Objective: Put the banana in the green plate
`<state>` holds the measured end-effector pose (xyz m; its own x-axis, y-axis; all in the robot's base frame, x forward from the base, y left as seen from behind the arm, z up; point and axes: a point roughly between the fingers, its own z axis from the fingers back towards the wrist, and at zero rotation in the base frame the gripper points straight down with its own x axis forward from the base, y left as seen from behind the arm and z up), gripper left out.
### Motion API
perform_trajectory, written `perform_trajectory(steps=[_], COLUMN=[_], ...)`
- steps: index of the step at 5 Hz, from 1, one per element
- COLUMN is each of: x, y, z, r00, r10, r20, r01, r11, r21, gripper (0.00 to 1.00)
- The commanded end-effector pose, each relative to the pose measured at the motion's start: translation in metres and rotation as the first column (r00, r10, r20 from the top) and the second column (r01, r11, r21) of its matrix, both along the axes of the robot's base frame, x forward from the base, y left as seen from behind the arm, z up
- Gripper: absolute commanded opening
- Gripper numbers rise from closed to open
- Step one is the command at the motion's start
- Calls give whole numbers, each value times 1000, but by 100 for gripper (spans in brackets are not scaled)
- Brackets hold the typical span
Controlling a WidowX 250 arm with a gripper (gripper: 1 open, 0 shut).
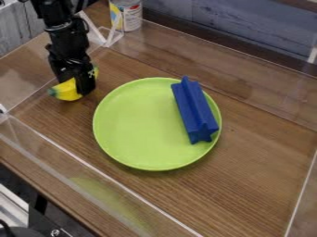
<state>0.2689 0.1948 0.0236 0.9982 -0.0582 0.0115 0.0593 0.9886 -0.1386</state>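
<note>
The black hand (72,81) points straight down at the left side of the wooden desk (266,139), close to its left edge, and its fingers are at the banana (65,91). The banana is a small yellow piece with a greenish-blue tip showing toward the left edge; most of it is covered by the dark fingers, so whether they touch it cannot be told. It is just beside the green plate (143,125), off its left rim and not on it. The green plate is large, round and shallow, lying flat near the middle of the desk, and its left and central parts are bare. A long blue block (195,109) rests on the right part of the plate, running from the far rim toward the near right rim, with its near end reaching out to the edge of the plate. At the far left corner of the desk, behind the arm, stands a white container with a yellow label (125,14), well apart from the plate.
</note>
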Motion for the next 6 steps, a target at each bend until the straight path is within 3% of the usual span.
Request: perform_trajectory(steps=[1,5,6], x=[1,1,1], y=[5,8,8], z=[2,-5,-6], r00=[1000,999,998], r10=[20,41,44], r20=[10,-27,-35], r01=[-19,-42,-46], r11=[1000,999,998], r21=[-2,-29,-36], gripper=[100,100,0])
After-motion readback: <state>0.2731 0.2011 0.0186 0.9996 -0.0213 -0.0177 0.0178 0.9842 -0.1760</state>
